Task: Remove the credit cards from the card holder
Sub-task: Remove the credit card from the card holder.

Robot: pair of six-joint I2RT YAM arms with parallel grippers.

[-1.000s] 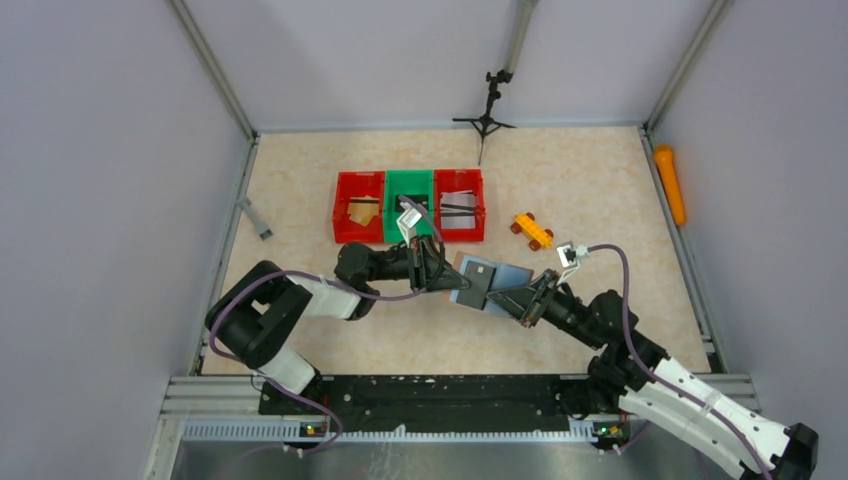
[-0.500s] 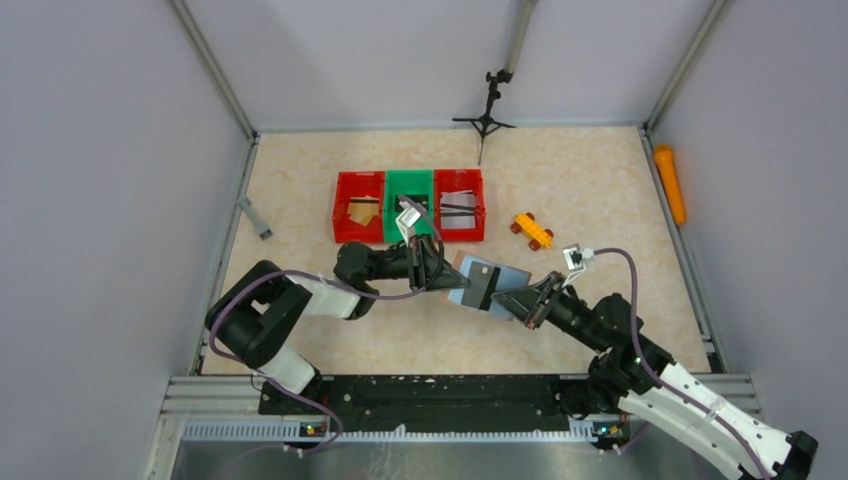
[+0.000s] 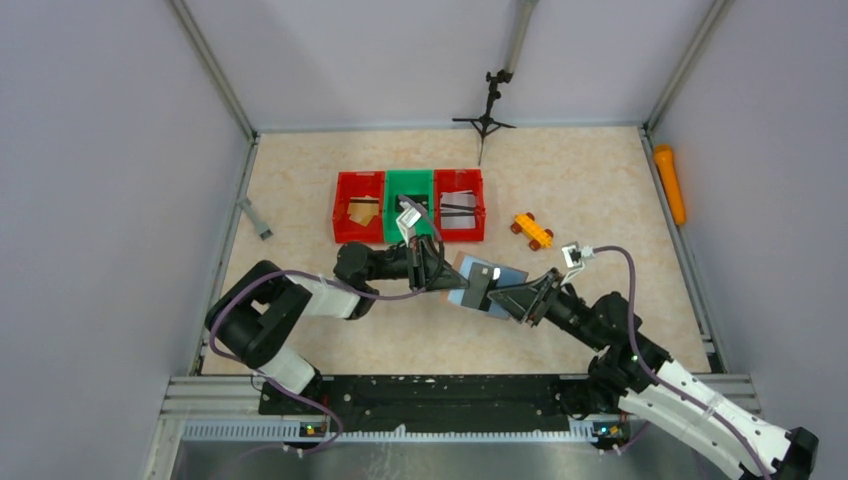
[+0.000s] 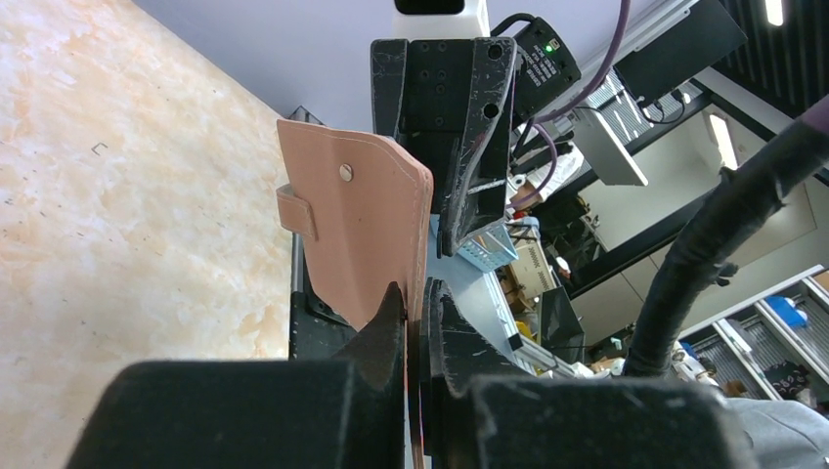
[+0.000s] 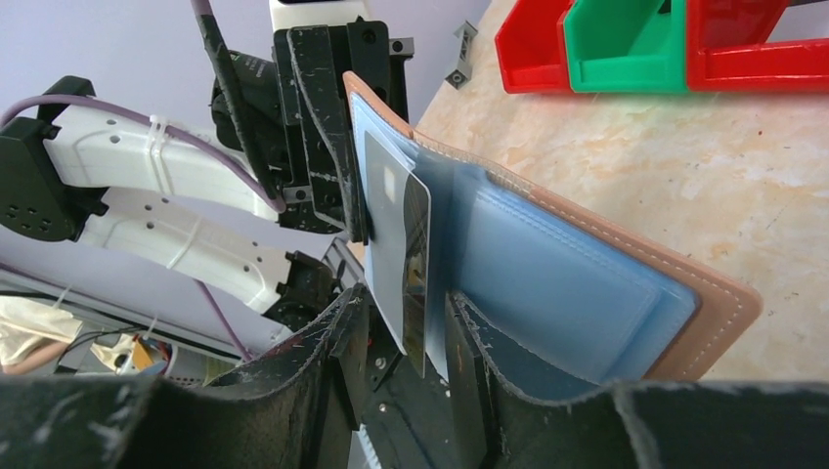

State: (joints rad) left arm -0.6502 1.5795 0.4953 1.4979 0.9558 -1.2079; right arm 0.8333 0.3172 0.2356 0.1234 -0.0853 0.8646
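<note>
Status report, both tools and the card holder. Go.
Left tool shut on holder flap, holder spread open. Right tool open, straddling a card in its pocket. Nothing between tool and card.

Bright even overhead light, soft faint shadows, top view sharp, left tool [image 4: 415, 293] blurred up close in wrist view.

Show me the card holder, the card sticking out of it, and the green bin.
card holder [image 5: 557, 283], right wrist view, blue inner panel.
card [image 5: 388, 244], right wrist view, its pale face.
green bin [image 5: 626, 54], right wrist view, near wall.
</note>
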